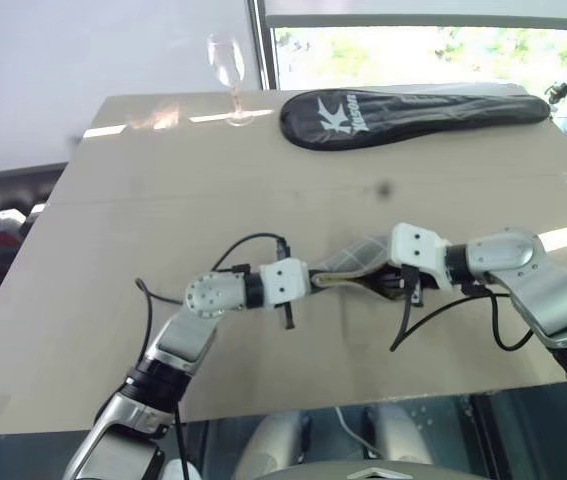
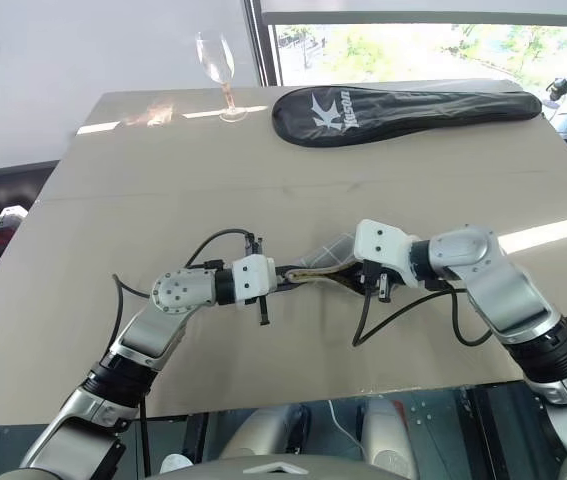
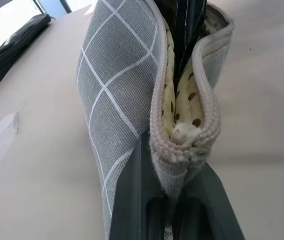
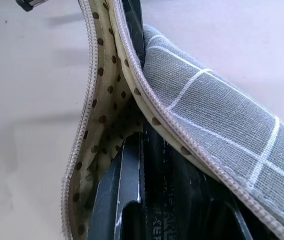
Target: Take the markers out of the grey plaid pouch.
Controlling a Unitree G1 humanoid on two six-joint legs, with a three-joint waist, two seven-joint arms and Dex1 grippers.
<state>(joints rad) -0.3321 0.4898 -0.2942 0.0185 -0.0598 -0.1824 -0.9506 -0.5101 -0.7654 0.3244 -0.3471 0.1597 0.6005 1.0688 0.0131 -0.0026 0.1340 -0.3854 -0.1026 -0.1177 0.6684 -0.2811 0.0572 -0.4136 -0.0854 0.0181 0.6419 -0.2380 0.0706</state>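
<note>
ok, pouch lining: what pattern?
Pale yellow with dark brown dots on the grey plaid pouch lining; clearest in the right wrist view.

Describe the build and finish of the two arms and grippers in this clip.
Both arms are silver-grey metal with black joint segments. Each wrist ends in a white boxy housing carrying the left gripper and right gripper, each with two slim black fingers. Loose black cables loop from both wrists. A round, dotted silver disc caps the left forearm joint.
</note>
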